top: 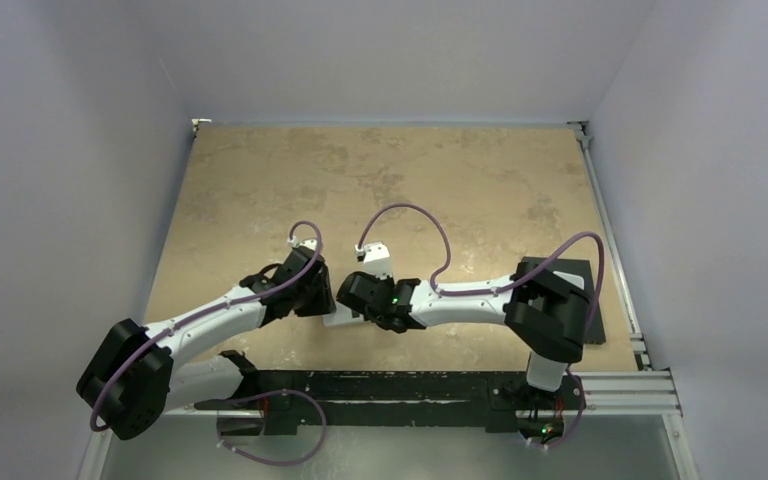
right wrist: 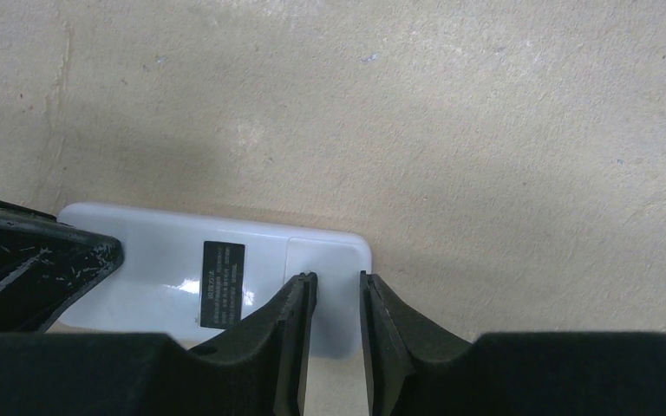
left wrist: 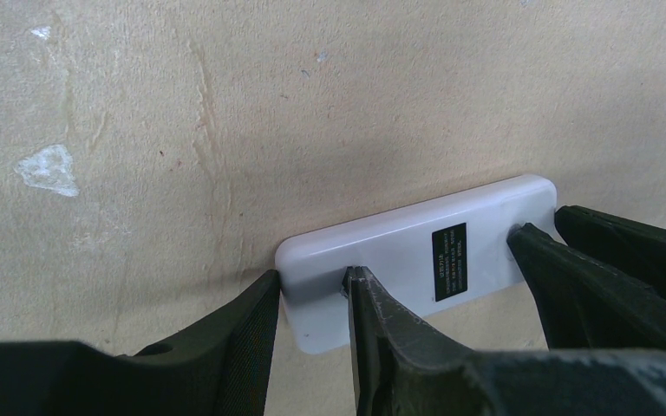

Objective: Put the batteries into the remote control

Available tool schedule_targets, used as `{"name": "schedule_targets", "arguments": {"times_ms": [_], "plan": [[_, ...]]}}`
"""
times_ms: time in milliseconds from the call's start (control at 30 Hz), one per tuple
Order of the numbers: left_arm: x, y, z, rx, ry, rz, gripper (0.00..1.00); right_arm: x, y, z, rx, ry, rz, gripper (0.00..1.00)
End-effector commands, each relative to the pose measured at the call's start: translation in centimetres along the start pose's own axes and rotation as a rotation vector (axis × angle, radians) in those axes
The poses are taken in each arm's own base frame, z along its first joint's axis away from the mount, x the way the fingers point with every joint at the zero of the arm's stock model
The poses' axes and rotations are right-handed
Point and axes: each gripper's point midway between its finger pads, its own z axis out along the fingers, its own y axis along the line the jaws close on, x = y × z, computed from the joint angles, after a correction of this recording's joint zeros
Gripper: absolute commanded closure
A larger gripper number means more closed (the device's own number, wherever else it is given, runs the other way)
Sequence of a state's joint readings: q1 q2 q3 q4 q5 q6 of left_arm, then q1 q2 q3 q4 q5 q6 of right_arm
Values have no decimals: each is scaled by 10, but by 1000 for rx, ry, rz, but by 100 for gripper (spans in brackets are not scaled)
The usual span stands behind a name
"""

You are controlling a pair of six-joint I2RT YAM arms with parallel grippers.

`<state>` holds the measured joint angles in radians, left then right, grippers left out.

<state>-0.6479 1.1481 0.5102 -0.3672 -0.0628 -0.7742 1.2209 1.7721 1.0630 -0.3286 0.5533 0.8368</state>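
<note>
Right wrist view: the remote control (right wrist: 225,269) lies back-up across the lower left of frame, long axis left-right; my right gripper (right wrist: 338,299), fingers narrowly parted, presses its cover end; my left gripper (left wrist: 312,299) straddles the opposite end, parted.

I have the remote control (left wrist: 416,260) lying flat on the table (top: 400,180), back side up, near the front edge and between my two arms. My left gripper (left wrist: 312,299) sits over one end of it, my right gripper (right wrist: 338,299) over the other. A label (right wrist: 224,283) sits mid-back, between the grippers.
</note>
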Motion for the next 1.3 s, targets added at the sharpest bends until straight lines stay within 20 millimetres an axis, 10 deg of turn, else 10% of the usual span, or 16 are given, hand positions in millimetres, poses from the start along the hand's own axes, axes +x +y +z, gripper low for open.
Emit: {"name": "schedule_targets", "arguments": {"times_ms": [0, 767, 1267], "plan": [[0, -14, 1, 65, 9, -2, 67, 25, 23, 1, -82, 87, 0, 66], [-15, -18, 7, 37, -7, 50, 67, -26, 0, -51, -90, -40, -97, 42], [-36, -47, 24, 83, -5, 58, 67, 2, 3, -66, -304, 13, -280, 13]]}}
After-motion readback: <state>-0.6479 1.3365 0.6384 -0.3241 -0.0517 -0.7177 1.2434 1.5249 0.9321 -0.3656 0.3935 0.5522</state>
